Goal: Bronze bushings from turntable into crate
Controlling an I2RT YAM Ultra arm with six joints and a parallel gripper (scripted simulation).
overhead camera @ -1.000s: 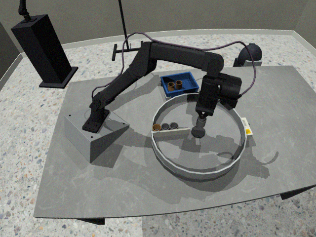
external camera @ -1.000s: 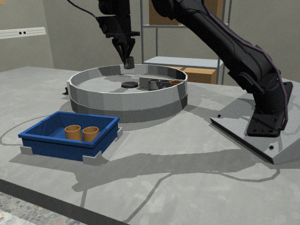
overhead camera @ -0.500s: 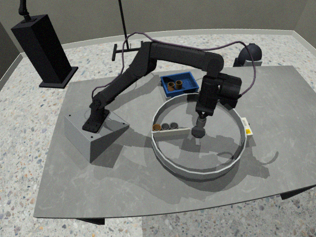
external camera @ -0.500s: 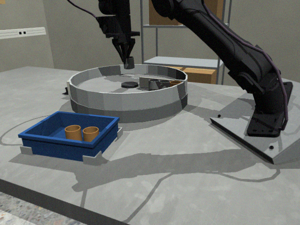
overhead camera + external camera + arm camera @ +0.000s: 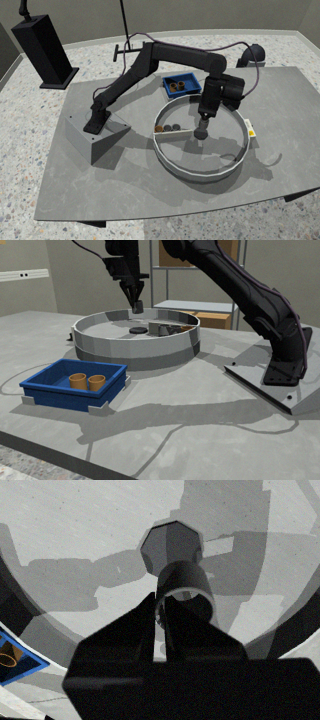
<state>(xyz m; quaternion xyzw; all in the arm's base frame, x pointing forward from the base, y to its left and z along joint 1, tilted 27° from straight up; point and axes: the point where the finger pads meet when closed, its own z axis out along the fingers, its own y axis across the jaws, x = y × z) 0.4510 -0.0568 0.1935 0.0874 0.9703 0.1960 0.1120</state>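
Gripper (image 5: pixel 204 115) (image 5: pixel 132 304) (image 5: pixel 159 600) fingers are nearly together, pinching the wall of one steel bushing (image 5: pixel 203 123) (image 5: pixel 138 306) (image 5: pixel 186 597). From the top view, that bushing is above the turntable (image 5: pixel 201 173) (image 5: pixel 136 347) (image 5: pixel 45 622), close to the dark hub (image 5: pixel 200 133) (image 5: pixel 138 330) (image 5: pixel 171 547). Against a pale divider (image 5: pixel 173 132) (image 5: pixel 153 327) stands a row: a bronze bushing (image 5: pixel 158 129) (image 5: pixel 187 328) nearest the rim, then two more steel bushings (image 5: pixel 167 128) (image 5: pixel 164 330). Two bronze bushings (image 5: pixel 180 85) (image 5: pixel 78 382) are inside the blue crate (image 5: pixel 194 90) (image 5: pixel 62 400) (image 5: pixel 36 668) on the desk (image 5: pixel 116 191) (image 5: pixel 206 446).

In the exterior view, the gripped bushing hangs upright or nearly so, apart from the turntable floor, with the fingertips at its side. The crate sits level, and the pale corner guides (image 5: pixel 96 409) that show are at its corners; both bronze bushings in it stand upright, side by side.

Seen from the wrist, one finger reaches into the bushing's open end and the other lies outside, only a narrow gap between them. A corner of the crate shows at the left edge, with part of a bronze bushing in it.

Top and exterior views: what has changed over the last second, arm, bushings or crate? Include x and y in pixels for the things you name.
Nothing visibly changed. The black gripper (image 5: pixel 204 117) (image 5: pixel 133 306) (image 5: pixel 159 600) still grips the dark grey cylindrical bushing (image 5: pixel 203 124) (image 5: pixel 139 306) (image 5: pixel 184 576) above the turntable (image 5: pixel 204 174) (image 5: pixel 134 348); the blue rectangular crate (image 5: pixel 184 92) (image 5: pixel 62 390) (image 5: pixel 38 664) stayed put.
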